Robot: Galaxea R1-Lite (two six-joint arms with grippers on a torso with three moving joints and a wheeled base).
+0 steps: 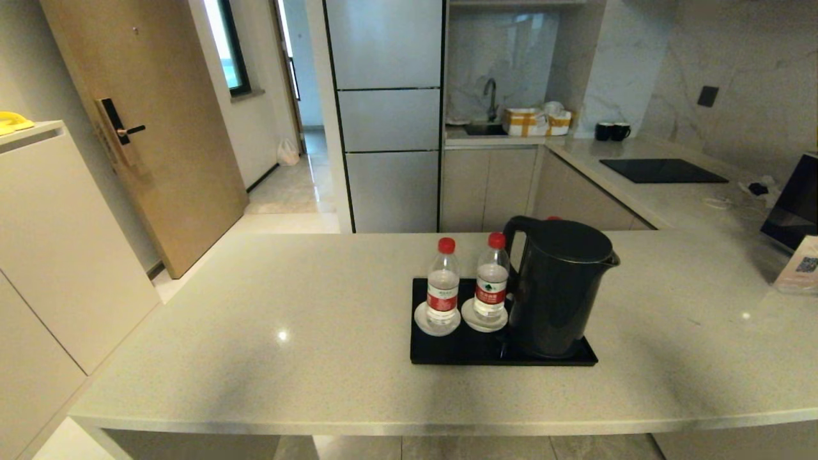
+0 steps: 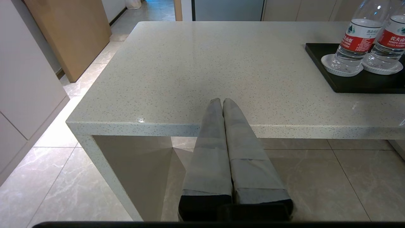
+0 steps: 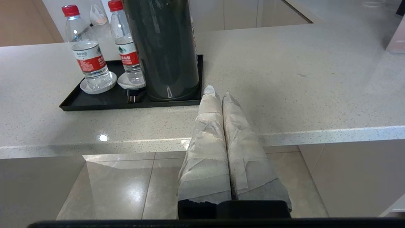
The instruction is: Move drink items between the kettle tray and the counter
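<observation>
Two clear water bottles with red caps, the left bottle (image 1: 443,281) and the right bottle (image 1: 491,278), stand upright on white coasters on the black kettle tray (image 1: 447,352), beside a dark kettle (image 1: 557,287). The tray sits mid-way along the beige speckled counter (image 1: 255,332). Neither arm shows in the head view. My left gripper (image 2: 222,100) is shut and empty, held off the counter's near edge, well left of the tray (image 2: 348,85). My right gripper (image 3: 217,91) is shut and empty, off the near edge just right of the kettle (image 3: 164,47) and the bottles (image 3: 85,53).
A black cooktop panel (image 1: 663,170) and two dark mugs (image 1: 612,131) are on the far side counter. A card with a QR code (image 1: 799,268) and a dark screen (image 1: 795,201) stand at the right. A door and cabinets are on the left.
</observation>
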